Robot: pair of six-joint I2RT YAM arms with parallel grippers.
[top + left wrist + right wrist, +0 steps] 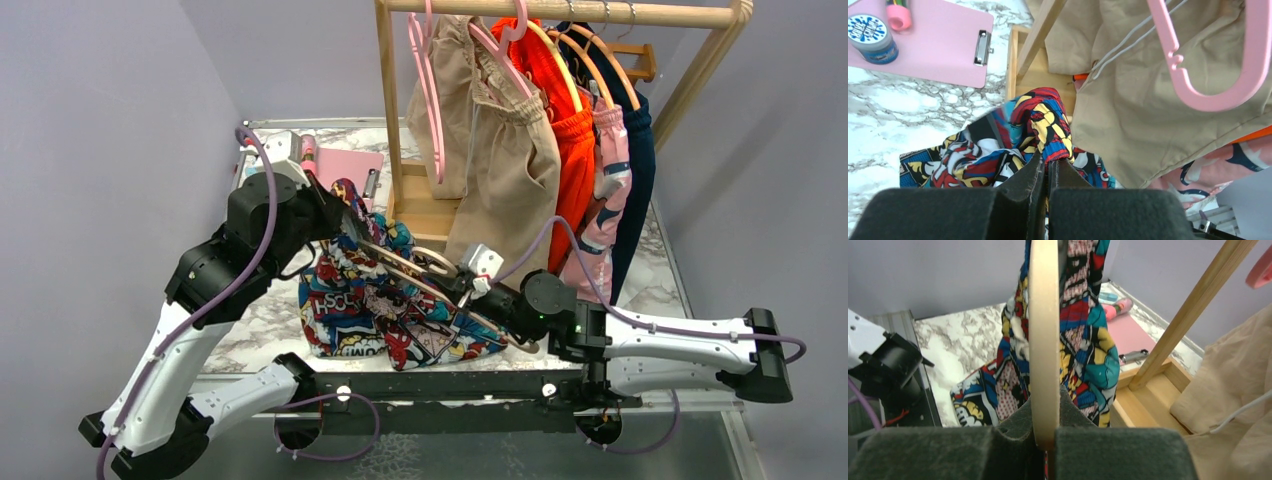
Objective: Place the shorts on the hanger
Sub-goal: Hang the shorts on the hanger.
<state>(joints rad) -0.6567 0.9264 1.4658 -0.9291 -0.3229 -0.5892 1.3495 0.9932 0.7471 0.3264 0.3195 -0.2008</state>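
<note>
Comic-print shorts (1043,120) look half on. Our left tool (1048,167) is pinched shut on a raised fold, our right tool (1044,432) is clamped on the cream hanger (1044,340), and the rest is bunched on the surface (255,320). Left to do: seat them square. Hanger's far end is lost in cloth, so we can't tell what's threaded.

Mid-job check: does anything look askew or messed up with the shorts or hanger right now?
Yes. The shorts sit bunched in a crumpled heap on the table, not draped flat. The left gripper pinches one fold raised, while the right gripper clamps the hanger, which lies tilted amid the fabric. Nothing looks spilled or torn.
</note>
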